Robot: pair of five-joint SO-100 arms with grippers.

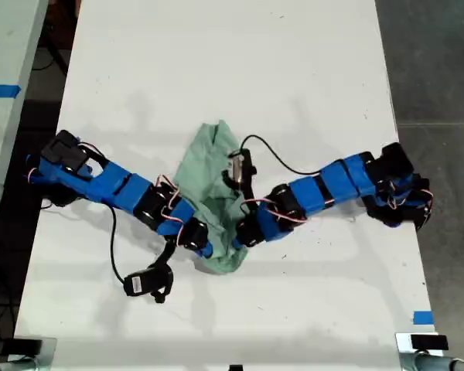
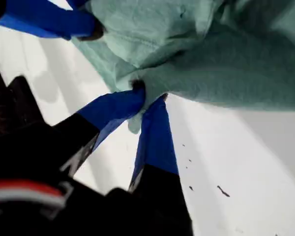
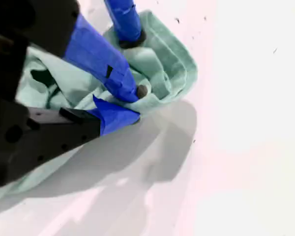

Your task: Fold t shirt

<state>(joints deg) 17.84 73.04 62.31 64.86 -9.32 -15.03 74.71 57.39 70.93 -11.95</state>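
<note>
mint-green t shirt (image 1: 216, 197) lies bunched mid-table (image 1: 294, 77). my first tool (image 2: 148, 98) and my second tool (image 3: 132, 105) each pinch its lower hem; fold underway, next carry that edge across evenly.

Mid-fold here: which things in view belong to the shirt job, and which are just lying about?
Part of the job:
- t shirt, bunched mid-table
- my first gripper, pinching a shirt edge
- my second gripper, clamped on a shirt fold

Just lying about:
- blue tape marks at the edges of the exterior view
- white table, only the work surface
</note>
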